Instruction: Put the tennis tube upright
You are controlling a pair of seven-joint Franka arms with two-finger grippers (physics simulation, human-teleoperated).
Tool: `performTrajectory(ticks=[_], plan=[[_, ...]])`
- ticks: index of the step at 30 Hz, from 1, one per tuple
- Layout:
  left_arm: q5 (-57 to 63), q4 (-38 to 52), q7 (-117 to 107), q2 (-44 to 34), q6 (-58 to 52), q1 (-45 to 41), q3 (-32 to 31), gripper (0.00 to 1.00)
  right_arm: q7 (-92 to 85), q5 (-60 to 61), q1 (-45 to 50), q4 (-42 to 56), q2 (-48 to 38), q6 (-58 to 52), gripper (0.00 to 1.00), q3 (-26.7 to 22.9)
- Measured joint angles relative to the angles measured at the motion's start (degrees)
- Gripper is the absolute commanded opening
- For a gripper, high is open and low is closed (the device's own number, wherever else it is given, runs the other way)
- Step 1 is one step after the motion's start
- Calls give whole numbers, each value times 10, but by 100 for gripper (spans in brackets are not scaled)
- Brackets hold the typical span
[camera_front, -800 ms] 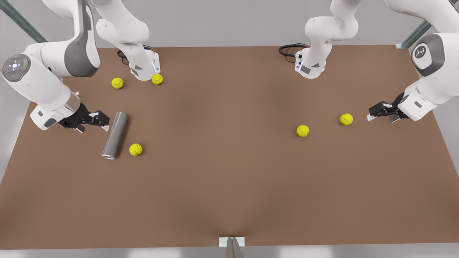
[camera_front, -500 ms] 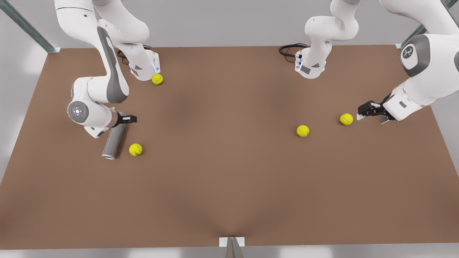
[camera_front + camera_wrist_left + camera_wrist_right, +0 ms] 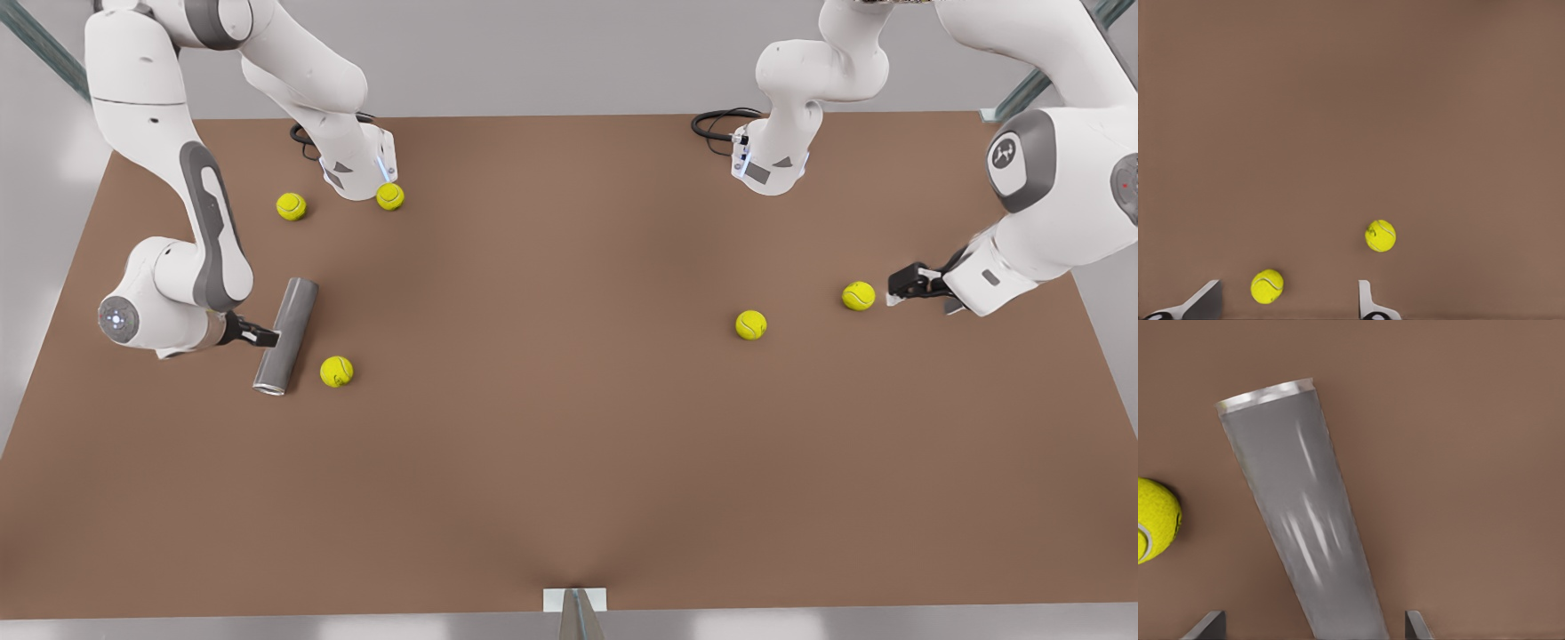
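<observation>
Right hand point(image 3: 267, 337) has swung down beside lying grey metallic tennis tube point(image 3: 286, 335), fingers apart astride it; grasp next. Left hand point(image 3: 896, 286) apart, waits.

A broad brown tabletop point(image 3: 569, 427) lay under even light, pale grey walls point(image 3: 551, 53) behind and slanted metal struts point(image 3: 1036, 80) at the corners.

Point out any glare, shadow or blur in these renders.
Right wrist view: pale streaks of glare run along the tennis tube, between the open right gripper fingertips. Front view: soft dark patch on the table near its front edge. Left wrist view: even light, faint shadows under two balls.
</observation>
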Motion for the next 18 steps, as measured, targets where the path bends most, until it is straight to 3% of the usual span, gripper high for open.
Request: performTrajectory(ticks=[18], plan=[[15,0,8,39,36,-5,-3,100,-43,-15,4,-77,30,88,100,0]])
